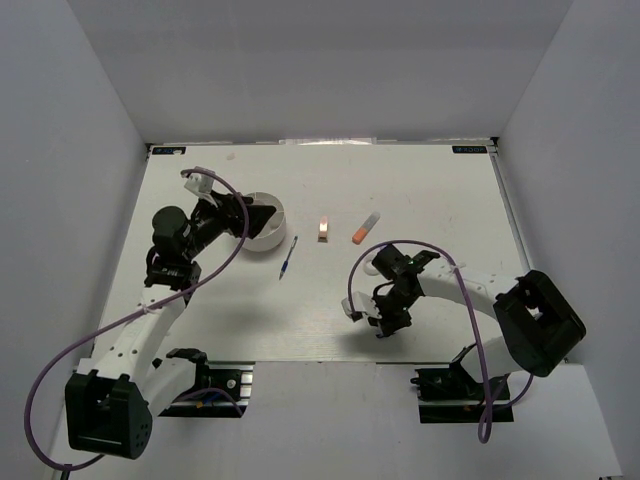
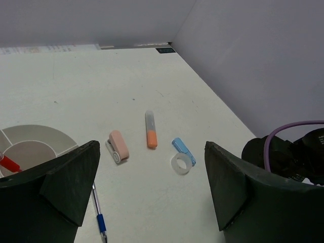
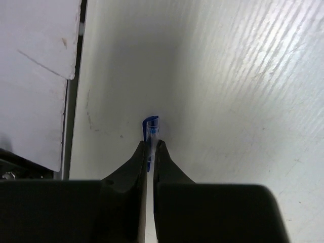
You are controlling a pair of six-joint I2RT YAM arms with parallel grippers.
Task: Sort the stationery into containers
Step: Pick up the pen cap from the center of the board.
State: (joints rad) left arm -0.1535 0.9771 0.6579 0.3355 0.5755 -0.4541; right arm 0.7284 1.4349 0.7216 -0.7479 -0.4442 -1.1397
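Right end effector (image 3: 150,148) has the blue cap (image 3: 151,124), left end effector (image 1: 256,218) is wide open over the tub (image 2: 50,134)

Your right fingers are pinched tight on the tiny cap, near the counter's (image 2: 101,86) front edge. Your left hangs above the white tub, and a red pen (image 2: 8,163) lies in one compartment. The blue pen (image 2: 99,213), tan clip (image 2: 118,147), orange-white stick (image 2: 151,130), white ring (image 2: 182,163) and light-blue eraser (image 2: 183,148) lie loose on the counter.
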